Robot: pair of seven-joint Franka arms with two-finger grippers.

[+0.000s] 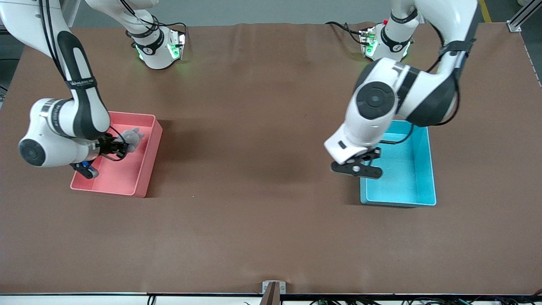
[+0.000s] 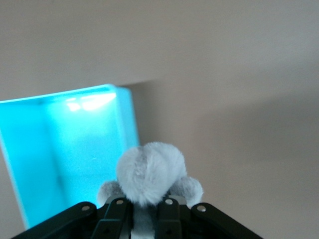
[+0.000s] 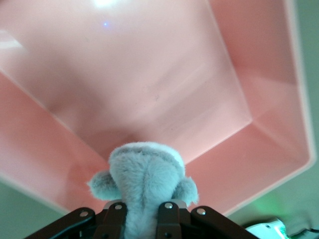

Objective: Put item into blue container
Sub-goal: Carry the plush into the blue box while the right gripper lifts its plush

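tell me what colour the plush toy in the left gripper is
Pale grey plush toy; the left wrist view shows it best.

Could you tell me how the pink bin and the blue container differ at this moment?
The pink bin lies toward the right arm's end of the table, the blue container toward the left arm's. The right claw holds a grey plush toy over the pink bin; the left claw holds another plush beside the blue container's wall. Both are rectangular and look empty.

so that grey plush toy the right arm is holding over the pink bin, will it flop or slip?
The plush toy looks fluffy and soft, so it probably squashes and sags. It seems light. The fuzzy pile pinched by the right gripper likely resists slipping.
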